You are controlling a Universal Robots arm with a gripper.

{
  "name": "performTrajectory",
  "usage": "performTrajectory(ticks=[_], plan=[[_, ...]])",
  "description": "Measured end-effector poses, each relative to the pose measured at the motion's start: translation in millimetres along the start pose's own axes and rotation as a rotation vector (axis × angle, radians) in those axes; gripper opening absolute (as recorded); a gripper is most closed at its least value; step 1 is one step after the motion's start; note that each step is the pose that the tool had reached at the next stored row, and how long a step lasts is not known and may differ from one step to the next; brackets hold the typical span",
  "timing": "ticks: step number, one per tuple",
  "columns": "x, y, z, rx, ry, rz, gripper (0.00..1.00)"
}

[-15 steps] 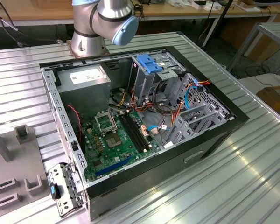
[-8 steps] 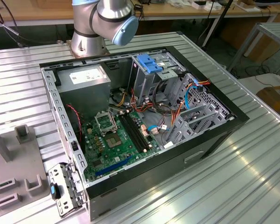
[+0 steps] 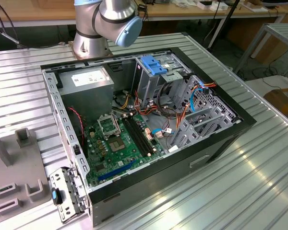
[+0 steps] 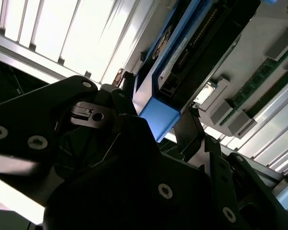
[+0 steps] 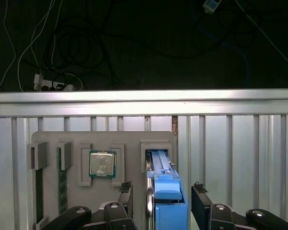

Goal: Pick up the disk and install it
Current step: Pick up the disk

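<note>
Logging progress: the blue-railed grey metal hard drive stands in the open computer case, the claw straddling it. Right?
No, not in the open black computer case: the blue-railed grey metal hard drive stands in a slot of the grey fixture plate, as the first wrist view shows; the claw straddles it.

No legible txt, nos. (PSU label [image 3: 88, 78] incl.)

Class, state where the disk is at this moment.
In the first wrist view the disk stands on edge in a slot of the grey holder tray, beside the processor chip, and the open pincer straddles it.
</note>
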State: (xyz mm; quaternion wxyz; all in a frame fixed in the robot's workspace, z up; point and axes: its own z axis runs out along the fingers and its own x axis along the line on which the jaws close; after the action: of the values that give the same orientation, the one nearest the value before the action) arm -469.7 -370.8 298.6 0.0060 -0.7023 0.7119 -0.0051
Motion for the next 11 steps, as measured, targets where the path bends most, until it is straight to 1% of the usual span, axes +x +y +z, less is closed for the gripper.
performTrajectory(ticks=[5,7,11], plan=[[0.0,0.0,0.2,0.0002,-0.0001,0.0,0.6],[0.0,0.0,0.6,0.0001,-0.0001,0.0,0.45],[-0.4,0.0,1.3,0.0004,-0.0002,0.0,0.45]])
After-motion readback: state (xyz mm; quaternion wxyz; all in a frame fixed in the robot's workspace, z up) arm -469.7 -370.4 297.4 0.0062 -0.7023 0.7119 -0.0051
